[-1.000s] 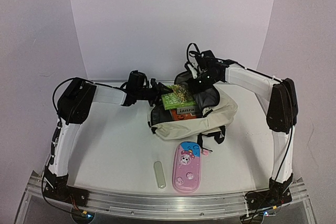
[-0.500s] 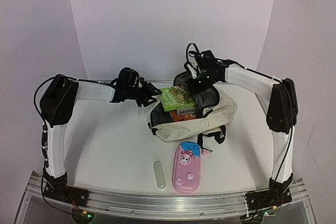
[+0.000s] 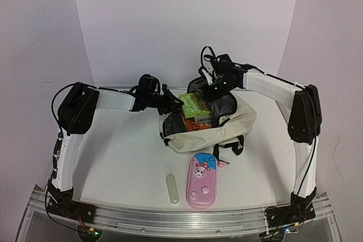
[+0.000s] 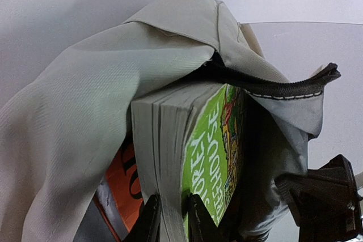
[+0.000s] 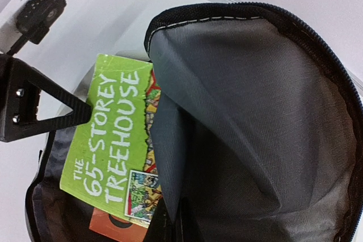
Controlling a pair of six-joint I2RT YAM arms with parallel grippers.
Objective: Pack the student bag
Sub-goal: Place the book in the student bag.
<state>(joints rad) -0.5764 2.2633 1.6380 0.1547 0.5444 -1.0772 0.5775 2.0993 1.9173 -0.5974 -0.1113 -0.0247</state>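
The cream student bag [image 3: 227, 128] lies on the table with its mouth open to the left, grey lining showing [image 5: 255, 111]. My left gripper [image 3: 170, 103] is shut on the page edge of a green book [image 3: 195, 104], which sits partly inside the mouth on top of an orange book [image 3: 201, 122]. In the left wrist view my fingers [image 4: 150, 219] pinch the green book [image 4: 215, 151] under the bag's cream flap [image 4: 85, 111]. My right gripper [image 3: 215, 86] is shut on a fold of the lining at the mouth's upper edge and holds it up.
A pink cartoon pencil case [image 3: 201, 181] lies in front of the bag. A small white oblong item [image 3: 172, 188] lies to its left. Black strap buckles [image 3: 238, 147] trail from the bag's front side. The table's far edge runs just behind the bag.
My left arm swung back to the left, then came right again. The green book now sits a little further right, deeper in the bag's mouth. The right arm has held still.
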